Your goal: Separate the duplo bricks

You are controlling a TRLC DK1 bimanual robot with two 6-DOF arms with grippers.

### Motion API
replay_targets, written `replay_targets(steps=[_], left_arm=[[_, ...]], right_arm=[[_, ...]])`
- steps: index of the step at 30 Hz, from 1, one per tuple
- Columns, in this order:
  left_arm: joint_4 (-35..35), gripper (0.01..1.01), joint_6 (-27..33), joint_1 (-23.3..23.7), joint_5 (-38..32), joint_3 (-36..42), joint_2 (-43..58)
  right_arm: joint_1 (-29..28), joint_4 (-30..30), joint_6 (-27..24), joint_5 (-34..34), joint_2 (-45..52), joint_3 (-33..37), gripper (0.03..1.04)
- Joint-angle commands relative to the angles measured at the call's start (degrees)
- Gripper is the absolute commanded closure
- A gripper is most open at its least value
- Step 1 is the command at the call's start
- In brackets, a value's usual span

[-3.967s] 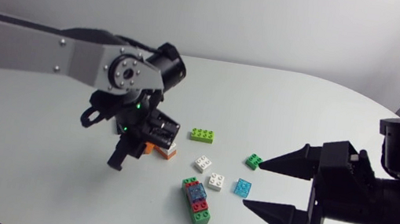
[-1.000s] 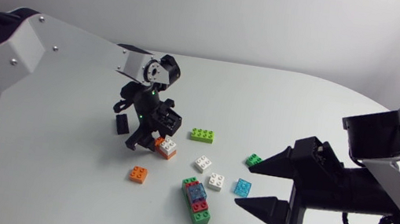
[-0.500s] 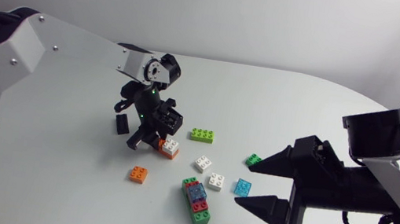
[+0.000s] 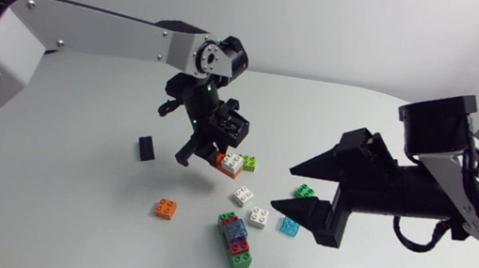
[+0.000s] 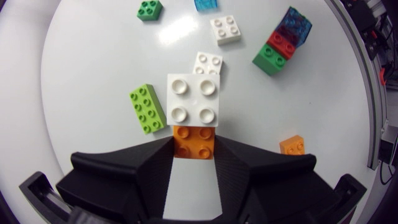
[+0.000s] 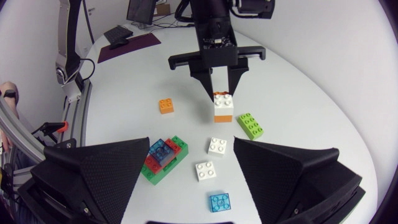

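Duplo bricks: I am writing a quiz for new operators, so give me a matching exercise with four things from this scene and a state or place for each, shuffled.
Things:
1. white-on-orange pair
2. lone orange brick
3. green-red-blue stack
4. right gripper

States:
A. open, gripping nothing
B. single brick lying on the table
C. clamped in the left gripper
D. lying on the table, bricks joined

Pairs: 1-C, 2-B, 3-D, 4-A

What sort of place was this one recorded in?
Likely a robotics lab workbench: a plain white table, the left gripper and right gripper over it, and duplo bricks scattered as practice pieces.
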Motion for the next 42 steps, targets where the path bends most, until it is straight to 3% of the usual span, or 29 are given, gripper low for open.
replay_targets(steps=[1,12,23,42], left_arm=[[-2.3,0.810,-1.3,-1.3,0.9,3.2,-1.6],[-11.1,0.810,-4.6,-4.5,8.0,10.4,-1.7],[-11.8,0.810,-6.3,-6.7,9.5,9.9,-2.1],[-11.5,0.810,-7.0,-7.2,9.5,9.0,-2.5]], right_arm=[[1.3,1.7,1.5,0.8,2.9,1.8,0.10],[4.3,8.1,3.0,3.3,8.5,3.0,0.14],[4.4,9.3,3.0,4.3,8.7,2.8,0.21],[1.2,11.6,2.6,4.3,8.4,1.1,0.21]])
